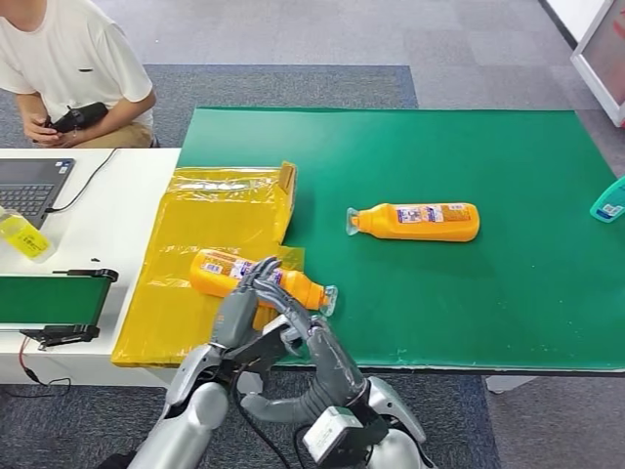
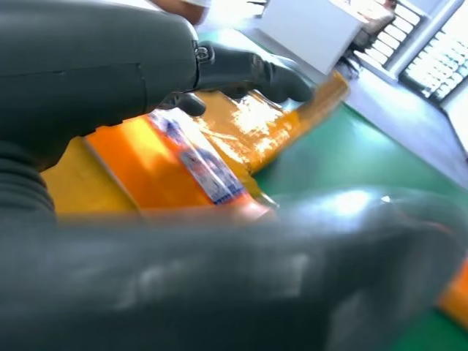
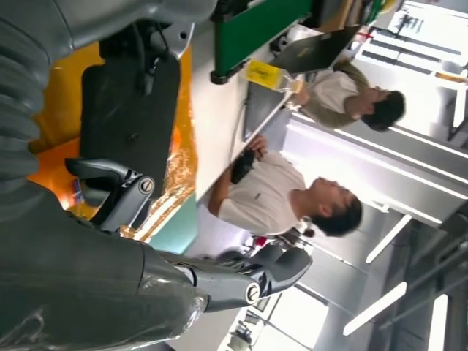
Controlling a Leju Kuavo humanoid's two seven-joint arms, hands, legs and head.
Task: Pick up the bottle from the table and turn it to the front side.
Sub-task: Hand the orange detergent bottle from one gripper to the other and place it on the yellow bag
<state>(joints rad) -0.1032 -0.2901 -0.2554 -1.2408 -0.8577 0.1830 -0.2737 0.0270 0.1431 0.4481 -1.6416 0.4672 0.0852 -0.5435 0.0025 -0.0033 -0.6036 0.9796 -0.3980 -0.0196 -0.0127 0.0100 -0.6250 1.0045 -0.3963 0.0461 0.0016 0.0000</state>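
an orange bottle [image 1: 250, 277] lies on its side at the near left of the green table mat [image 1: 457, 313], partly on a yellow plastic bag [image 1: 199, 225], its clear cap end pointing toward the middle of the mat and its label facing up. the left hand [image 1: 247, 298] reaches over the bottle's middle from the near side, with dark fingers [image 1: 266, 269] held well above the orange body, not touching it. in the left wrist view the bottle [image 2: 165, 164] lies beyond the thumb and the fingers [image 2: 254, 73], which are spread open; the hand is not grasping it. the right hand [image 1: 313, 337] lies just beside the left, near the bottle's neck, and in the right wrist view its fingers [image 3: 259, 274] are stretched out, apart and holding nothing. a second orange bottle [image 1: 416, 221] lies on its side near the mat's centre, well apart from both hands. a teal object [image 1: 610, 203] sits at the mat's right edge. on the white table [image 1: 118, 205] to the left are a laptop [image 1: 33, 186] and a small green conveyor [image 1: 52, 298]. a person in a white shirt [image 1: 70, 68] crouches behind it.
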